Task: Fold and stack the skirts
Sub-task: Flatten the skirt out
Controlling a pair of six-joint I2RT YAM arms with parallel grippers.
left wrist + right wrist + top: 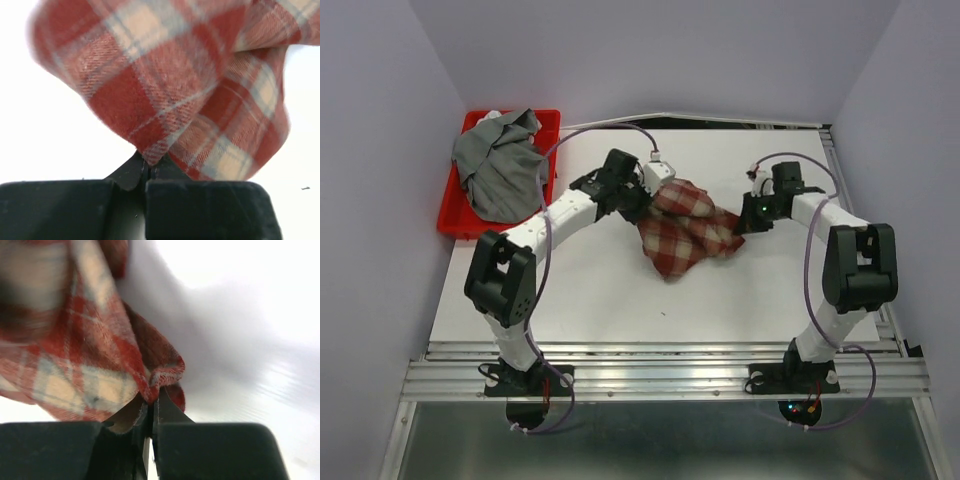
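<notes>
Edges of plaid skirt [685, 235] pinched in left end effector [148, 169], right end effector [151, 401]

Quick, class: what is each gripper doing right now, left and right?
Left gripper: closed, pinching an edge of the plaid skirt.
Right gripper: closed, pinching another edge of the same skirt.

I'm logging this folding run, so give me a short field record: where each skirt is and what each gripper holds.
plaid skirt: bunched over the middle of the table, held at two edges
grey skirt: crumpled in the red tray, far left corner
left gripper: shut on plaid skirt
right gripper: shut on plaid skirt
folded: neither skirt yet
stacked: no
</notes>
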